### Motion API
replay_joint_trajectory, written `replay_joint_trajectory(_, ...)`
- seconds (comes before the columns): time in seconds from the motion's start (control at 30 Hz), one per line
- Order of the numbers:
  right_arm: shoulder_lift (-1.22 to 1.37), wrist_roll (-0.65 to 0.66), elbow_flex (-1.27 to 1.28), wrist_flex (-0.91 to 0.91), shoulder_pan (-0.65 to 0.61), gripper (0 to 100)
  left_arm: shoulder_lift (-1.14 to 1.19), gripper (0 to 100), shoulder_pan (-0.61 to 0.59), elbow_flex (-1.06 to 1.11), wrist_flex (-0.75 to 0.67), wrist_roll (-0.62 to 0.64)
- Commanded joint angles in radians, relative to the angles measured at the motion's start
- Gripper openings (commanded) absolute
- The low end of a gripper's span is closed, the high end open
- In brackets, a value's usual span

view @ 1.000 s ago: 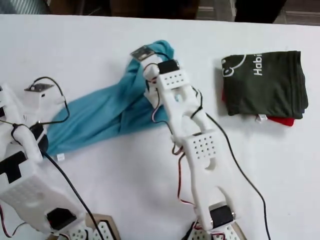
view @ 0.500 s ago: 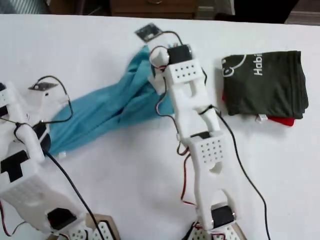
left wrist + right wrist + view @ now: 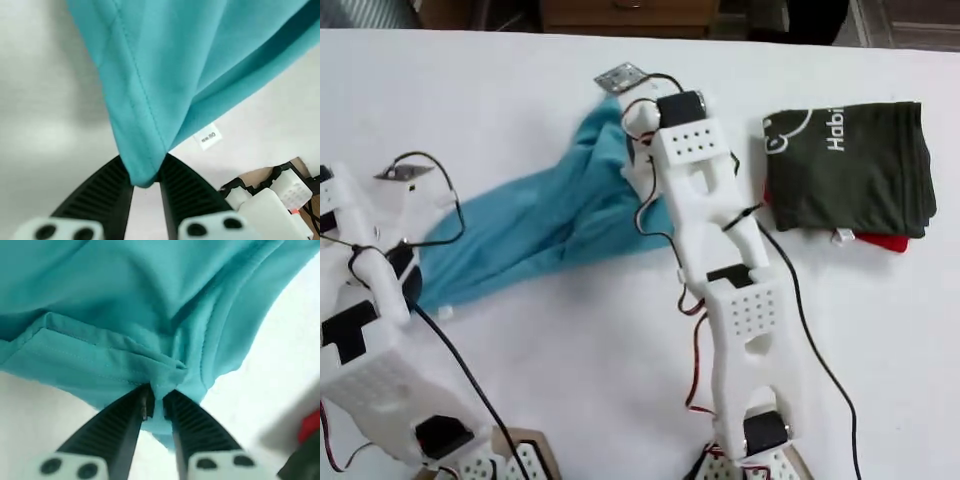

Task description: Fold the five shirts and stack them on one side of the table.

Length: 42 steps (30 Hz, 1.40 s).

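The left tool point(image 3: 146, 175) is closed on one end of the teal shirt point(image 3: 540, 220). The right tool point(image 3: 157, 400) is clamped on its bunched far end, so the shirt is held stretched between them, unfolded. Beside the right tool, a folded dark green shirt point(image 3: 850, 165) is stacked on a red shirt point(image 3: 885, 241). Two are judged done. A white counter point(image 3: 570, 380) is noted, with wooden furniture point(image 3: 620, 12) beyond.

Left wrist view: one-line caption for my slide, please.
Left gripper shut on a bunched edge of the teal shirt, a white tag just beside it.
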Motion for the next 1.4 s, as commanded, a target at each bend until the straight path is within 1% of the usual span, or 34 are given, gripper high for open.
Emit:
replay_joint_trajectory(0.0,-0.039,-0.002,-0.009,0.016,-0.018,15.7,-0.066,3,0.008,-0.012,-0.003,0.005)
replay_joint_trajectory(0.23,0.053,-0.003,-0.011,-0.081,-0.033,14.3,-0.066,3,0.006,-0.012,-0.003,0.003)
replay_joint_trajectory(0.37,0.102,-0.005,-0.011,-0.091,-0.031,14.4,-0.066,3,0.006,-0.012,-0.005,0.002)
replay_joint_trajectory(0.63,0.156,0.000,-0.011,-0.174,-0.024,14.4,-0.064,3,0.008,-0.012,-0.005,0.002)
replay_joint_trajectory(0.9,0.176,0.000,-0.011,-0.180,-0.021,14.4,-0.064,3,0.008,-0.012,-0.002,0.002)
replay_joint_trajectory(1.2,0.180,0.000,-0.011,-0.213,0.027,14.5,-0.064,3,0.005,-0.012,0.002,0.002)
replay_joint_trajectory(1.37,0.180,0.002,-0.011,-0.223,0.019,14.5,-0.064,3,0.005,-0.012,0.002,0.005)
